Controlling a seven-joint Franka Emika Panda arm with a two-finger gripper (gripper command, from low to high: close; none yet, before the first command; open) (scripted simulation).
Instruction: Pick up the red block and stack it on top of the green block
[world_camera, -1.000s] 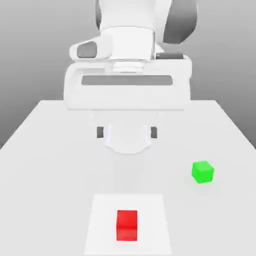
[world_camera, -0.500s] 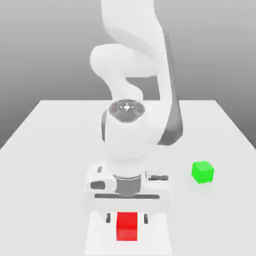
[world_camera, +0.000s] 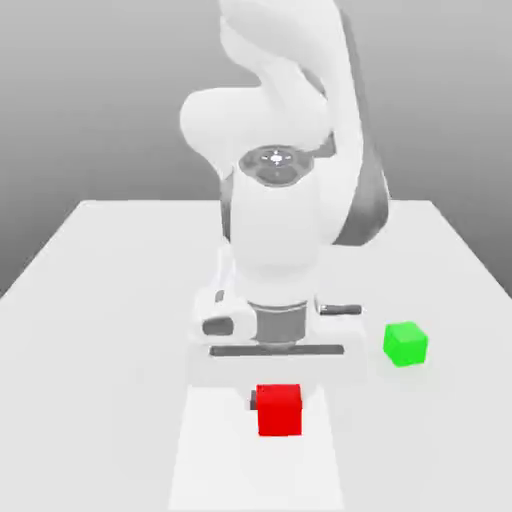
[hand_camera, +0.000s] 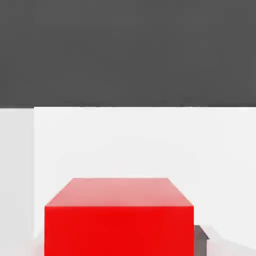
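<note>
The red block (world_camera: 279, 410) hangs a little above the white table (world_camera: 100, 300), near its front edge. My gripper (world_camera: 279, 404) is shut on it, and a dark fingertip (world_camera: 253, 402) shows at the block's side. In the hand view the red block (hand_camera: 119, 220) sits close up between the fingers, with one dark pad (hand_camera: 200, 234) at its edge. The green block (world_camera: 405, 344) rests on the table toward the exterior view's right, apart from the gripper and slightly farther back than the red block.
A lighter rectangular patch (world_camera: 215, 460) lies on the table under the held block. The arm's white body (world_camera: 275, 230) rises behind the gripper over the table's middle.
The gripper came down around the red block, shut on it and raised it off the patch. Block and hand have shifted toward the exterior view's right.
</note>
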